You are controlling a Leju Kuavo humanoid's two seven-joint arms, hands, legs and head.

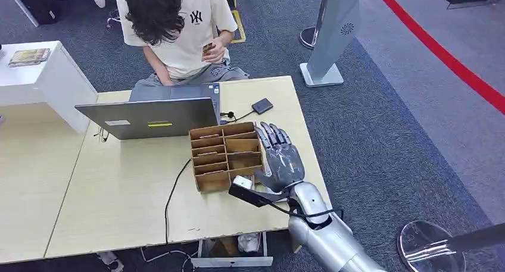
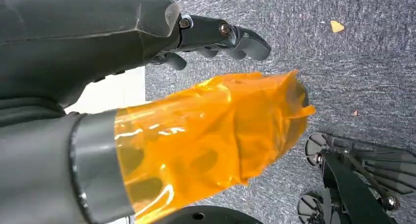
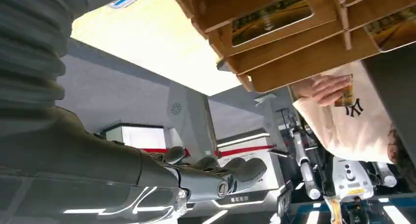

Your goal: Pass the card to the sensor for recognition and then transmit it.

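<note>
From the head view, the right hand [image 1: 279,159] lies flat over the table [image 1: 119,200], just beside the right side of the wooden card organizer [image 1: 226,156], fingers stretched and apart, holding nothing. The right wrist view shows what the head view cannot: a card [image 3: 271,17] standing inside one compartment of the organizer, with a dark greenish-yellow printed picture on it, and a second similar card [image 3: 392,30] in the neighbouring compartment.

Behind the organizer stands an open laptop [image 1: 149,117], and behind that sits a person [image 1: 178,28] in a white shirt, who holds one more small card [image 1: 207,49] in a hand; in the right wrist view this card [image 3: 345,91] looks brownish with a picture. A small black sensor box [image 1: 262,106] lies on the table behind the organizer, joined to a cable.

The left wrist view shows the left hand [image 2: 216,37] above grey carpet, its thumb wrapped in orange film [image 2: 211,136]; the dark fingers are stretched out, only slightly bent, and nothing is in them.
</note>
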